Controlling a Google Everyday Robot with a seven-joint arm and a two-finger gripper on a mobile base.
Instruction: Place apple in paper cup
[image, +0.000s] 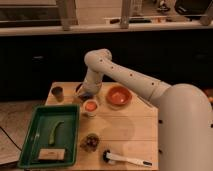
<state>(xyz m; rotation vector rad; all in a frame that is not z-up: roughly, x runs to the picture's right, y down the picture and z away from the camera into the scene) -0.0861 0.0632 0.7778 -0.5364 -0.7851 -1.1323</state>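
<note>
Orange bowl (119, 96) just right of the gripper (86, 96); dark cup (57, 92) at its left; green tray (36, 136); white brush (125, 159) in front

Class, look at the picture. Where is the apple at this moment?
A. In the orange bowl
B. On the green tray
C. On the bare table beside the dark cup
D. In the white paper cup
D: the apple sits in the mouth of the white paper cup, between the green tray and the orange bowl. The gripper is just behind the cup, slightly to its left in the picture.
</note>
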